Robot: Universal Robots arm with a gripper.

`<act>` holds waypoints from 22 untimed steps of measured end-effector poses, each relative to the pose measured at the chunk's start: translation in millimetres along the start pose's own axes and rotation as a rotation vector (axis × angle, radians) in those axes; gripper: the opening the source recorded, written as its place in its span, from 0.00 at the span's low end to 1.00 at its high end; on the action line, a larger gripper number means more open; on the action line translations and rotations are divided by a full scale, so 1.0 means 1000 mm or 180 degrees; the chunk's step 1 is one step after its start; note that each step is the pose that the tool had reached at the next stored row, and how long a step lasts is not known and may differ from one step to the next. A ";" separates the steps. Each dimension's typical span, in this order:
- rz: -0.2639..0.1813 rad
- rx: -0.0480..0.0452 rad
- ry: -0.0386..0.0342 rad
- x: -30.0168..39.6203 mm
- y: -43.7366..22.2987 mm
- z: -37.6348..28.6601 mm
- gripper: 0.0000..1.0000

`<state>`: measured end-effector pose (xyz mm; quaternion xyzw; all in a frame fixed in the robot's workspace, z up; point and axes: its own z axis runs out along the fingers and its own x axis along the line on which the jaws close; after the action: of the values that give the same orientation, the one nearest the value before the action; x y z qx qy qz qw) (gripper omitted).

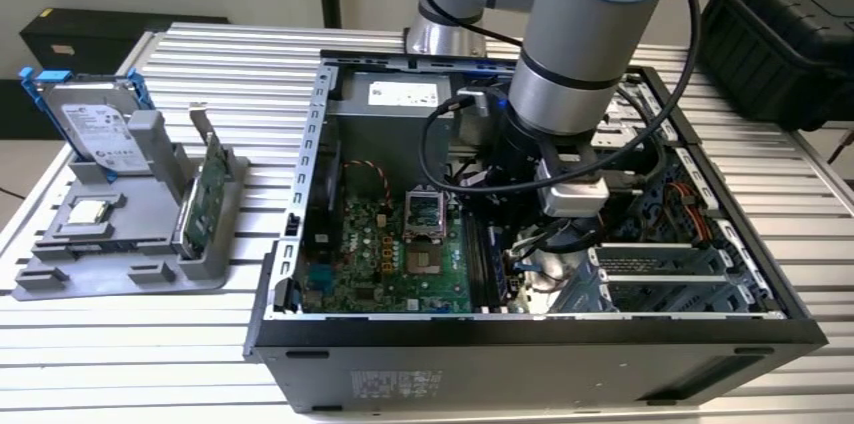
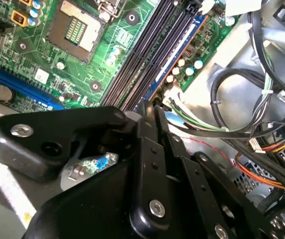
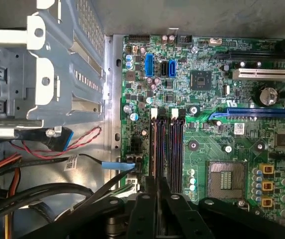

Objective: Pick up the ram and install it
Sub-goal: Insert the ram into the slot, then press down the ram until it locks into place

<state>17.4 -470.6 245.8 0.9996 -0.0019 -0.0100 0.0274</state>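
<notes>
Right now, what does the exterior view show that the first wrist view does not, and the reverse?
The exterior view adds the surroundings: the arm reaching down into the open computer case, and on the exterior view's left a gray holder with a hard drive and an upright green card. The first wrist view adds close detail: two blue connectors, the metal drive cage, and the gripper close to the memory slots. Both show the motherboard and its empty processor socket.
</notes>
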 end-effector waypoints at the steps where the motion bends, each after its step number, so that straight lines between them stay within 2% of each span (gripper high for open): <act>1: 0.0000 0.0000 0.0000 0.0000 0.0000 0.0000 0.00; 22: 0.0000 -0.0008 0.0000 0.0000 0.0000 -0.0001 0.00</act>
<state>17.4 -470.6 245.9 0.9995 -0.0019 -0.0100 0.0286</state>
